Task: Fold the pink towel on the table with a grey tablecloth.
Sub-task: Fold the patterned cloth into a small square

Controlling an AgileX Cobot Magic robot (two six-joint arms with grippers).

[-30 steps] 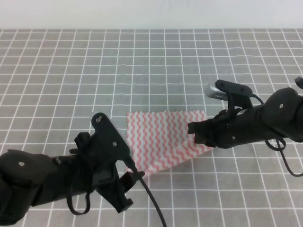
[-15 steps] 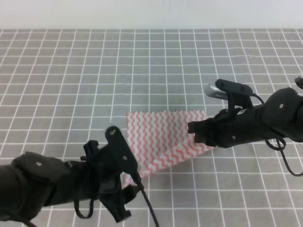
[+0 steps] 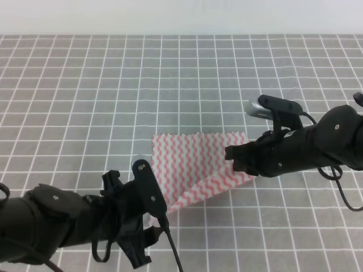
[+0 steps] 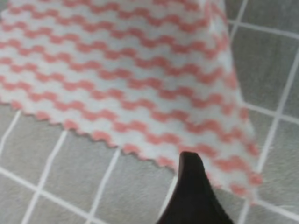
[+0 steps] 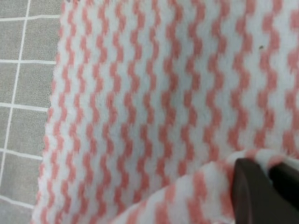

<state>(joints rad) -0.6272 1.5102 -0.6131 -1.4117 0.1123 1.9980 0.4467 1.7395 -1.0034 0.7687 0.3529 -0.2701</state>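
The towel [image 3: 195,164] lies on the table [image 3: 85,102], a little toward the near edge and about midway between the left and right edges. In the high view it is spread flat, with its far edge running parallel to the grid lines. Its right near part is lifted and turned over toward the middle, so the near edge slants from the lower left up to the right. No long axis stands out; the stripes run near to far across it.

The high view shows both arms but hides their tips. The left gripper [image 3: 161,212] sits at the towel's near left corner, and the black arm body covers the spot where cloth and fingers meet. The right gripper [image 3: 233,158] is at the towel's right edge, where the cloth rises.

The left wrist view shows what the high view cannot: one dark fingertip [image 4: 192,186] lies just at the scalloped near edge of the towel [image 4: 126,79], with the grey table [image 4: 60,182] beside it. Only that one finger shows, so whether this gripper is open or closed, or has any cloth, cannot be told.

The right wrist view fills with towel [image 5: 154,93] and a strip of table [image 5: 23,70] at left. At lower right a folded lip of cloth wraps over dark fingertips [image 5: 252,196], which are pinched closed on it.
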